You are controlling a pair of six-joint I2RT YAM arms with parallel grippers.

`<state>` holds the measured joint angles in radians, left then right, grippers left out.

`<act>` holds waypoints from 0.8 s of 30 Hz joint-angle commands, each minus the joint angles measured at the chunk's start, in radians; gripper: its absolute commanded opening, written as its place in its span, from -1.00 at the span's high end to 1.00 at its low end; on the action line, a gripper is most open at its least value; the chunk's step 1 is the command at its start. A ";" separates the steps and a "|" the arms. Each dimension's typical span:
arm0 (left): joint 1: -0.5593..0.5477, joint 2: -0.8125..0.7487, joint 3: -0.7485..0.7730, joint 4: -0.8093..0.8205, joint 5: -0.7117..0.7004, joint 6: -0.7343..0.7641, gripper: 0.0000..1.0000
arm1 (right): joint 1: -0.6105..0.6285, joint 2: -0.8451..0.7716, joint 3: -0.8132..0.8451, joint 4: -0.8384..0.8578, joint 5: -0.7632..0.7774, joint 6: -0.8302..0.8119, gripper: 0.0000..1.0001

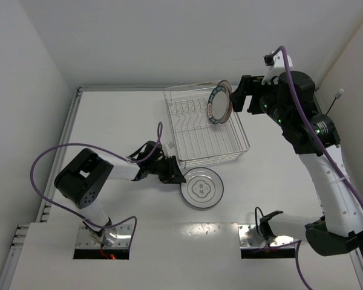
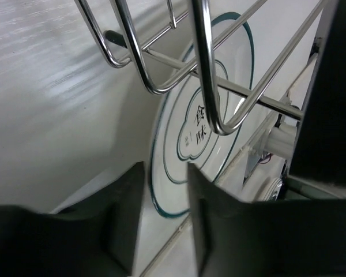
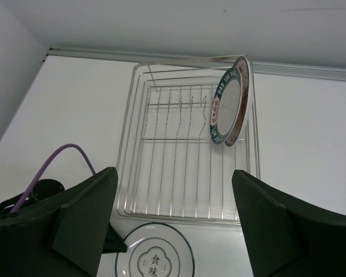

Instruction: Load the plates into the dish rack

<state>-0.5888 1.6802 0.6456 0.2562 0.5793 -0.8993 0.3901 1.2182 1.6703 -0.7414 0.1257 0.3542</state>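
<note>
3 plates show. The ringed plate (image 1: 202,188) lies flat on the surface (image 1: 109,121) at lower centre, just below the dish rack (image 1: 209,160). The left claw (image 2: 165,167) sits at its left rim, fingers narrowly apart; whether it grips cannot be told. Best to pinch squarely, then lift clear of the rack's near wire. Upper right, the right claw (image 3: 174,179), wide open and empty, hangs near the upright lettered plate (image 1: 220,101).

L arm is stretching low toward centre, L hand (image 1: 179,177) narrowly parted; R arm is reaching high at upper right, R hand (image 1: 236,96) gaping wide.
</note>
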 commanded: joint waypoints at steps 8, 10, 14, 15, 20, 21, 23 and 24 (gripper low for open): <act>-0.029 -0.074 -0.006 -0.093 0.004 0.010 1.00 | -0.005 -0.013 0.019 -0.012 0.028 -0.029 -0.56; -0.029 -0.100 -0.015 -0.113 -0.007 0.020 1.00 | -0.005 -0.023 -0.016 -0.012 0.017 -0.006 -0.56; -0.029 -0.134 -0.026 -0.137 -0.025 0.020 1.00 | -0.005 -0.060 -0.119 -0.003 -0.027 0.035 -0.56; -0.029 -0.151 -0.035 -0.147 -0.026 0.020 1.00 | -0.005 -0.071 -0.141 0.008 -0.028 0.045 -0.56; -0.029 -0.290 -0.047 -0.198 -0.026 0.011 1.00 | -0.005 -0.152 -0.273 0.026 -0.133 0.069 -0.56; -0.029 -0.365 -0.047 -0.225 -0.038 0.011 1.00 | -0.005 -0.163 -0.314 0.027 -0.161 0.069 -0.56; -0.029 -0.440 -0.021 -0.277 -0.077 0.020 1.00 | -0.005 -0.190 -0.365 0.039 -0.222 0.069 -0.56; -0.029 -0.506 0.017 -0.329 -0.088 0.034 1.00 | -0.005 -0.227 -0.410 0.048 -0.231 0.069 -0.56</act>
<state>-0.6083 1.3163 0.5980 -0.0029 0.5213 -0.8875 0.3882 1.0580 1.3270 -0.7475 -0.0078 0.4034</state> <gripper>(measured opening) 0.009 0.776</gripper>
